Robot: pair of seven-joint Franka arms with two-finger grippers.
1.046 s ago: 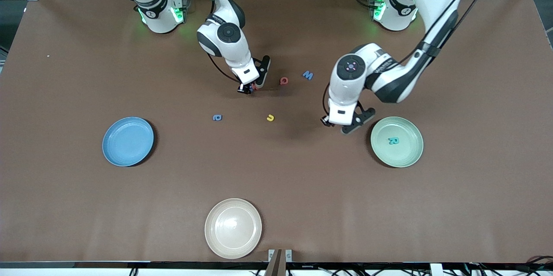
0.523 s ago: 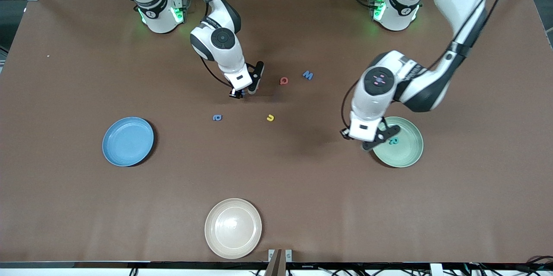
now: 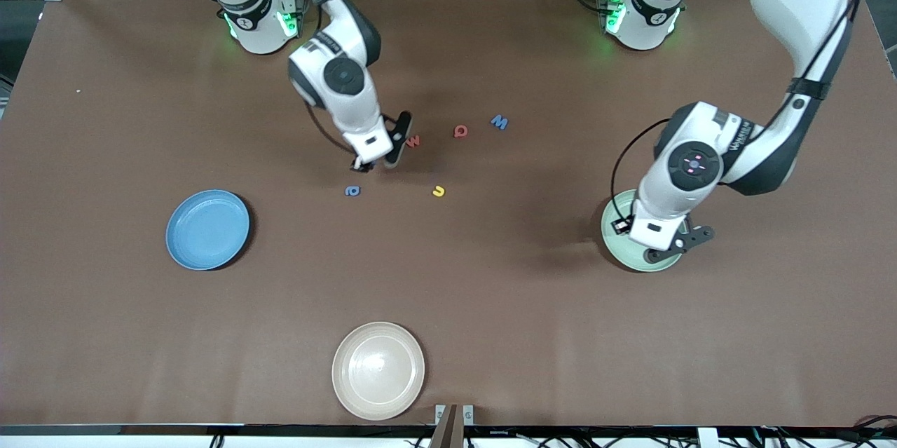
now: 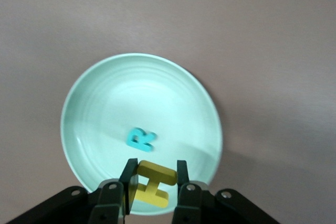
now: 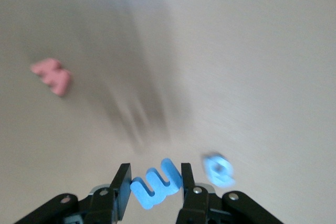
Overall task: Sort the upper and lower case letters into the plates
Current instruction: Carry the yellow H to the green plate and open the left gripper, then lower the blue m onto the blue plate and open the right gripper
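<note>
On the brown worktop [image 3: 112,336], the blue plate [image 3: 207,229] lies toward the right arm's end, with nothing in it. The cream-white plate [image 3: 378,370] lies nearest the front camera.

The right hand [image 3: 373,162] hangs over the middle of the worktop, above a small blue lowercase letter [image 3: 352,190] that lies flat. In the front view its fingers hide what they carry; the right wrist view shows them clamped on a blue w-shaped letter [image 5: 156,184] (that view is smeared, so its case is hard to read). Just beside the hand lies a red W-shaped letter [image 3: 413,141], then a red Q-like letter [image 3: 460,130] and a blue W [image 3: 499,121] toward the left arm's end. A yellow u-shaped letter [image 3: 439,191] lies nearer the front camera than those three; in the right wrist view it is cut off at the frame edge.

The left hand [image 3: 661,252] hovers over the pale green plate [image 3: 611,220], covering most of it in the front view. The left wrist view shows the fingers closed tight on a yellow H [image 4: 153,182], the whole letter showing between them, above the plate's rim. A teal R [image 4: 140,139] lies inside the plate, near its middle.
</note>
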